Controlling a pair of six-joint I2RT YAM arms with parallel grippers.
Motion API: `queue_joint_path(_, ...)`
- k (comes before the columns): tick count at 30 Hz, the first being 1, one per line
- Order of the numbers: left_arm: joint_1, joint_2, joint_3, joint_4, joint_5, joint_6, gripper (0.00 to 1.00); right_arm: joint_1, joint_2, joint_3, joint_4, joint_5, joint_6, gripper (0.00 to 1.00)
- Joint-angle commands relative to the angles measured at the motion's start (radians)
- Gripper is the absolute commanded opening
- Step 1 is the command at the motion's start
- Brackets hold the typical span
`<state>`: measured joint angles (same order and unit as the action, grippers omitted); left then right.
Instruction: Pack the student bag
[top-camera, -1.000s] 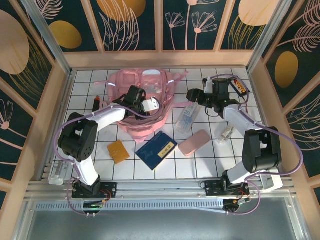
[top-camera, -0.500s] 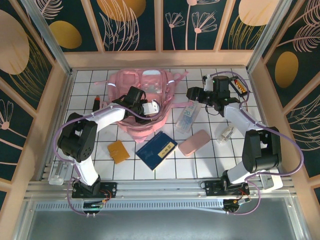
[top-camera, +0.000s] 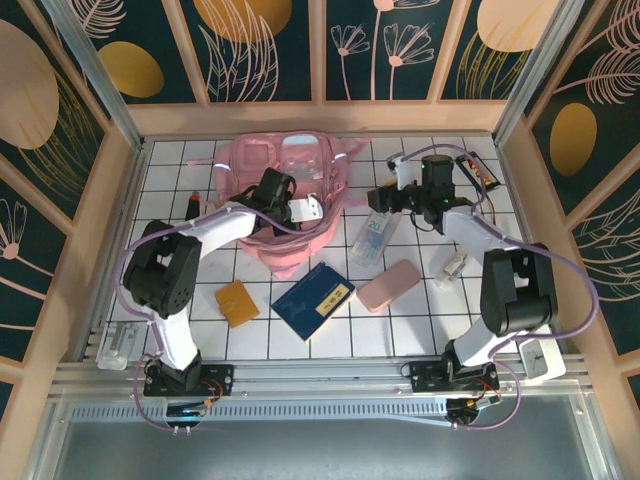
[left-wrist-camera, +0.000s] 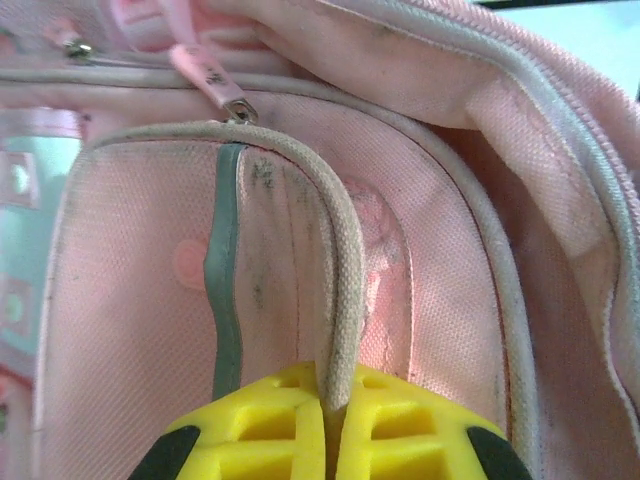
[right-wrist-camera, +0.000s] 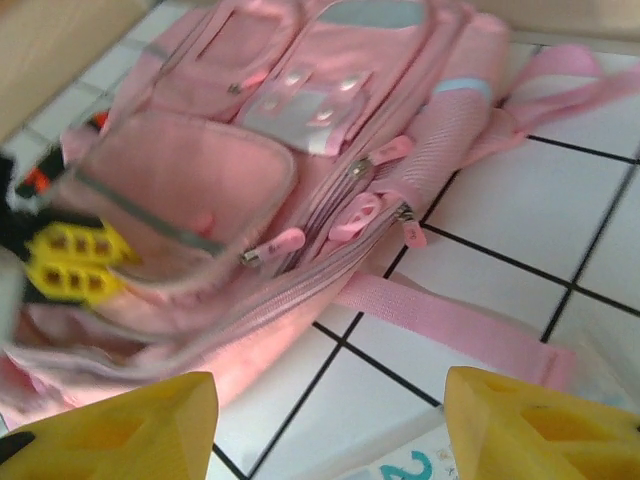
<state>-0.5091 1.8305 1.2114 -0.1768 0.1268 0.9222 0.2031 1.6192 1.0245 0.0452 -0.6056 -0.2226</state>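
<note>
The left gripper (left-wrist-camera: 332, 410) pinches the student bag (left-wrist-camera: 150, 300) by an edge, I think. The right gripper (right-wrist-camera: 325, 425), partly open, faces the bag.

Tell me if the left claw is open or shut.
Shut. The left claw has its yellow fingers pinched together on the corded pocket rim of the student bag.

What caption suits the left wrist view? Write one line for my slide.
Left gripper shut on the piped pocket edge of the pink student bag, a zip pull just above.
</note>
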Motion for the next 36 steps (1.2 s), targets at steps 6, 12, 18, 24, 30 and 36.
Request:
queue_joint_path(6,0.004,-0.224,-0.061,0.032,0.1,0.089,0.0,0.008,0.236,0.194,-0.163,-0.116,-0.593,0.6)
queue_joint_path(12,0.018,-0.272,-0.04,0.045,0.167,0.078,0.0,0.015,0.314,0.174,0.003,-0.185,-0.544,0.63)
queue_joint_path(18,0.034,-0.316,-0.078,0.119,0.255,0.091,0.0,0.015,0.368,0.237,-0.009,-0.163,-0.571,0.63)
queue_joint_path(24,0.056,-0.336,-0.074,0.135,0.355,0.074,0.0,0.02,0.397,0.257,0.008,-0.161,-0.631,0.59)
queue_joint_path(30,0.076,-0.329,-0.043,0.155,0.348,0.006,0.0,0.03,0.395,0.255,-0.022,-0.164,-0.667,0.4)
queue_joint_path(36,0.101,-0.339,-0.036,0.225,0.307,-0.13,0.0,0.005,0.374,0.214,0.014,-0.147,-0.585,0.34)
